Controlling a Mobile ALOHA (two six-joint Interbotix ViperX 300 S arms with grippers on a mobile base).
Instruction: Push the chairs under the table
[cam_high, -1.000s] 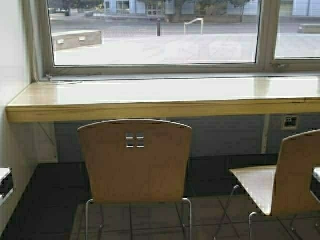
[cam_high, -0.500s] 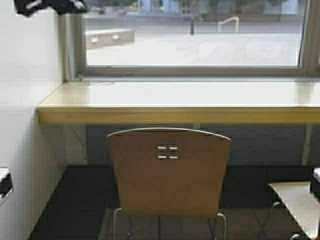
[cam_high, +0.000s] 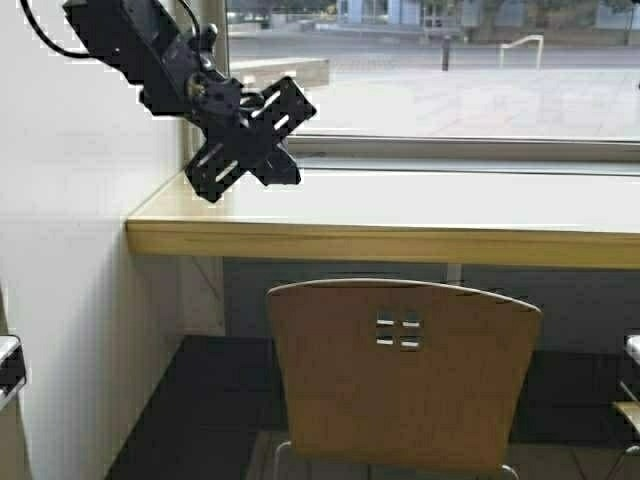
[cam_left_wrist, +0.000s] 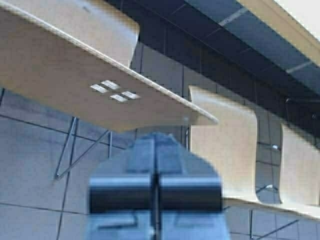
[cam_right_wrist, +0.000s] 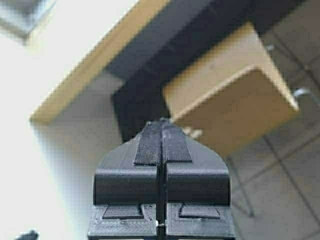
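Note:
One of the chairs (cam_high: 400, 385) stands with its backrest towards me, in front of the table (cam_high: 400, 215), its seat hidden behind the backrest. My left gripper (cam_high: 278, 168) is raised above the table's left end, shut and empty. In the left wrist view the left gripper (cam_left_wrist: 156, 137) points down at that chair (cam_left_wrist: 75, 75), with two more chairs (cam_left_wrist: 225, 150) in a row beyond it. The right gripper (cam_right_wrist: 161, 122) is shut and empty, facing the chair (cam_right_wrist: 235, 95) and the table's edge (cam_right_wrist: 90, 65); it is out of the high view.
A white wall (cam_high: 80, 300) closes the left side and meets the table's end. A large window (cam_high: 450, 70) runs behind the table. Dark tiled floor (cam_high: 190, 440) lies under the table. A sliver of another chair (cam_high: 630, 412) shows at the right edge.
The robot has moved left and closer, so the scene has shifted right. The left arm has come down into the high view above the table's left end.

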